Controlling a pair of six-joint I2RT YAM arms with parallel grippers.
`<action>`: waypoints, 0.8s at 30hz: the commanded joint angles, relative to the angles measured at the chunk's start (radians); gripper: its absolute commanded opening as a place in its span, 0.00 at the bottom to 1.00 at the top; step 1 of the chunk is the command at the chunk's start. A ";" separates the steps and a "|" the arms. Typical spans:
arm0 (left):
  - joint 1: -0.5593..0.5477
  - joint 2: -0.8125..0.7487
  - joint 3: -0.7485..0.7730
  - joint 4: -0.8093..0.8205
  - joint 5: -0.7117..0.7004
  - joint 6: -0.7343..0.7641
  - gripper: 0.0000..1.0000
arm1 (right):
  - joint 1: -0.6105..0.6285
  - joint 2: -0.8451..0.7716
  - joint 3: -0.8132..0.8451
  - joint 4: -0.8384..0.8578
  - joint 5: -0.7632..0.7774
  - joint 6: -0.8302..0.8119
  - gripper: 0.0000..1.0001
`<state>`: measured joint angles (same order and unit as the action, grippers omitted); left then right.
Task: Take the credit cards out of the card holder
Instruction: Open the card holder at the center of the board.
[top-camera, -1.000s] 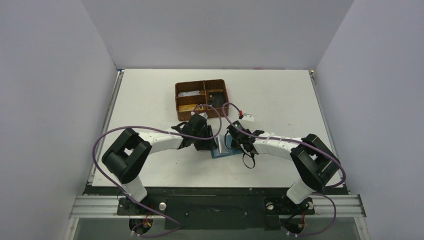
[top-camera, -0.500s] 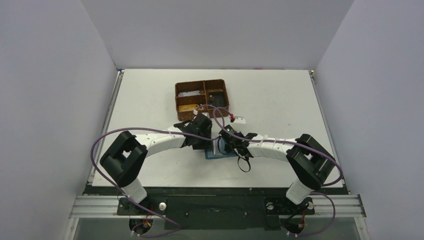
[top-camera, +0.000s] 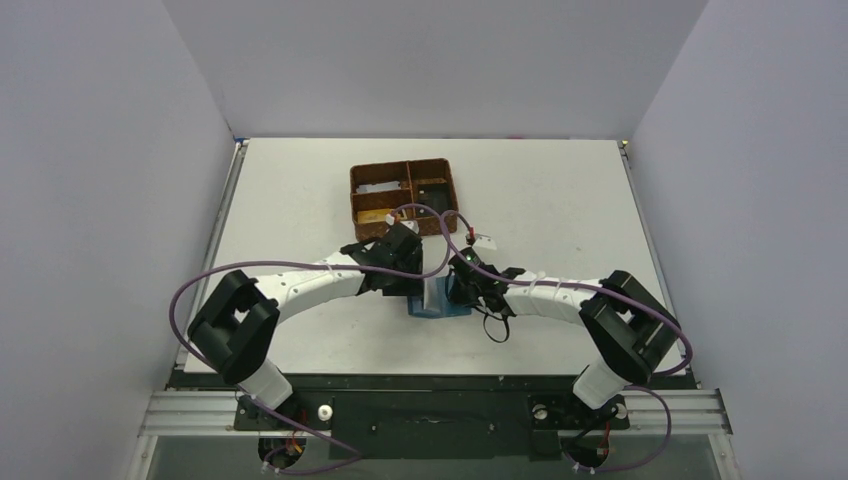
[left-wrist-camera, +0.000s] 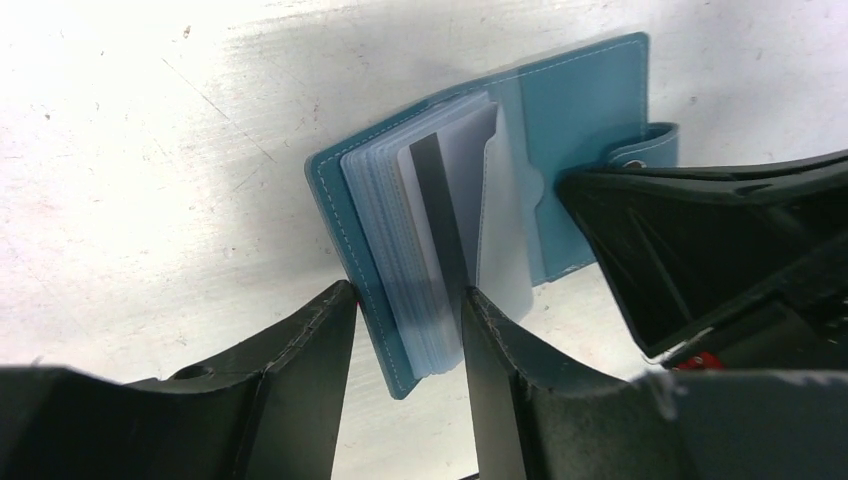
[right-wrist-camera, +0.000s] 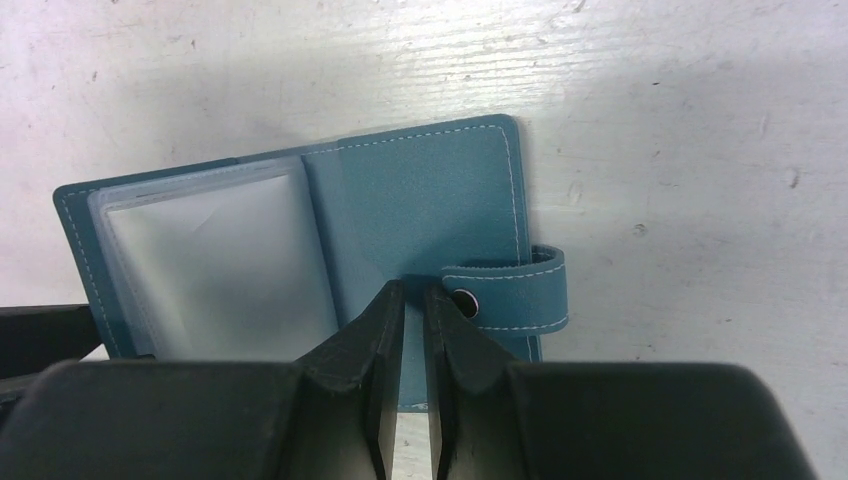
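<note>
Room: plain pale walls (top-camera: 100, 200) closed in the left, far and right sides.
Surface: a white table (top-camera: 560, 200), scuffed and scratched in the wrist views.
Basket: a brown woven basket (top-camera: 403, 198) with compartments stood behind the card holder, well apart from it.
Left gripper: the left gripper (left-wrist-camera: 407, 295) came at the card holder from the left, spread open, one finger at the left cover's edge and the other against the sleeve stack. Whether they pressed it, I could not tell.
Card holder: the teal card holder (right-wrist-camera: 430, 200) lay open on the table between the two grippers.
Right gripper: the right gripper (right-wrist-camera: 413, 295) was pressed nearly together with only a thin slit showing, tips on the card holder's right panel just beside the snap tab (right-wrist-camera: 510, 290).
Left wrist view only: a pale card (left-wrist-camera: 440, 215) with a dark stripe stood in the fanned clear sleeves (left-wrist-camera: 400, 230).
Right wrist view only: the top sleeve looked flat and cloudy, and the stripe was not visible.
Top view only: both arms bent inward, purple cables (top-camera: 200, 290) looping above them.
</note>
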<state>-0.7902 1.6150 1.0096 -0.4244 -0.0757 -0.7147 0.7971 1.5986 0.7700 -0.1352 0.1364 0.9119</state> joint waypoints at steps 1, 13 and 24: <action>-0.006 -0.044 0.019 0.011 0.000 0.022 0.41 | 0.007 0.016 -0.036 0.002 -0.105 0.031 0.10; 0.005 -0.074 -0.003 -0.043 -0.055 0.053 0.47 | -0.004 0.008 -0.053 0.003 -0.106 0.033 0.08; 0.005 0.009 0.043 0.024 0.018 0.079 0.38 | -0.015 -0.003 -0.084 0.019 -0.106 0.044 0.06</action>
<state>-0.7891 1.5887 1.0061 -0.4549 -0.1009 -0.6586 0.7834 1.5902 0.7303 -0.0662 0.0719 0.9424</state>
